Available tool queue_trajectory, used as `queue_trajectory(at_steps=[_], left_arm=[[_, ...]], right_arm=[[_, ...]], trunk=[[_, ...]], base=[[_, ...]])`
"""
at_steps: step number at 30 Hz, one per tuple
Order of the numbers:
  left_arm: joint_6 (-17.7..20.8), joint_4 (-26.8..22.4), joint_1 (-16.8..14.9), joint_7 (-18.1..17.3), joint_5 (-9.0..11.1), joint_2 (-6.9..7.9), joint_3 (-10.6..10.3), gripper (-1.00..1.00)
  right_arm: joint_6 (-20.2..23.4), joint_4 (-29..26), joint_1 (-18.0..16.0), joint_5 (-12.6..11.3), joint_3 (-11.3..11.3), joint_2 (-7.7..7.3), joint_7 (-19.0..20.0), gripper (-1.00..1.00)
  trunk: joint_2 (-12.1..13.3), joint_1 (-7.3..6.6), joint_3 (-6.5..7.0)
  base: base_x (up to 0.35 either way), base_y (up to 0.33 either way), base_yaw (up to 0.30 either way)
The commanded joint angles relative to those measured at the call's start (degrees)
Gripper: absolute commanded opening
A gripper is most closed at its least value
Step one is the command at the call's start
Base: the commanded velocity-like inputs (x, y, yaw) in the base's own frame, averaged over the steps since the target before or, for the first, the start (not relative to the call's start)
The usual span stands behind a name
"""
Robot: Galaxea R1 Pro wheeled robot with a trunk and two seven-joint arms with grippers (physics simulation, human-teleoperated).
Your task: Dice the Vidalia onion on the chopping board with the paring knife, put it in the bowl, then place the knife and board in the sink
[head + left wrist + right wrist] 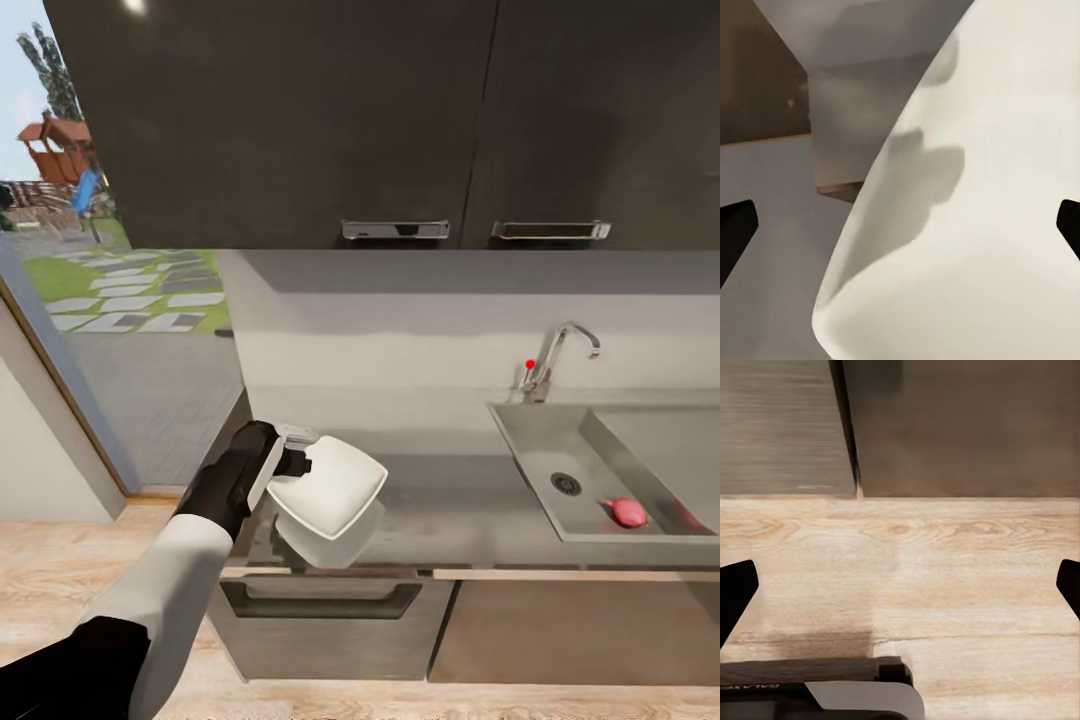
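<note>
A: Item one, bowl [335, 488]?
B: Resting on the table [450, 520], between six and seven o'clock in the head view; its reflection is seen on the glossy surface below. It is under the open left gripper [298, 462], presumably for repositioning ahead of dicing.

A: Left arm pose?
B: Extended forward and upward, jaws spread wide above the bowl.

A: Item two, Vidalia onion [629, 512]?
B: Lodged in the sink [560, 440] at four o'clock, just beside the drain, untouched.

A: Right gripper [900, 585]?
B: Pointed down at the wooden floor [945, 562]; jaws spread wide, nothing held.
</note>
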Motion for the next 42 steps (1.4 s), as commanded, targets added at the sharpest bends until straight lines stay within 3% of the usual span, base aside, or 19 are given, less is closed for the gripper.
queue_trajectory(at_steps=[1, 27, 42], left_arm=[[0.22, 0.11, -0.05, 0.28, 0.10, 0.00, -0.10, 1.00], [0.29, 0.19, -0.05, 0.24, 0.05, 0.40, 0.39, 1.00], [0.29, 0.21, -0.05, -3.19, 0.05, 1.38, 0.43, 1.00]], right_arm=[[-0.16, 0.02, -0.04, 0.03, 0.04, -0.01, -0.16, 1.00], [-0.16, 0.02, -0.05, 0.03, 0.04, -0.01, -0.16, 1.00], [-0.16, 0.02, -0.05, 0.03, 0.04, -0.01, -0.16, 1.00]], trunk=[[-0.13, 0.03, -0.20], [-0.13, 0.03, -2.17], [-0.13, 0.03, -2.89]], base=[[0.000, 0.000, 0.000], [0.000, 0.000, 0.000], [0.000, 0.000, 0.000]])
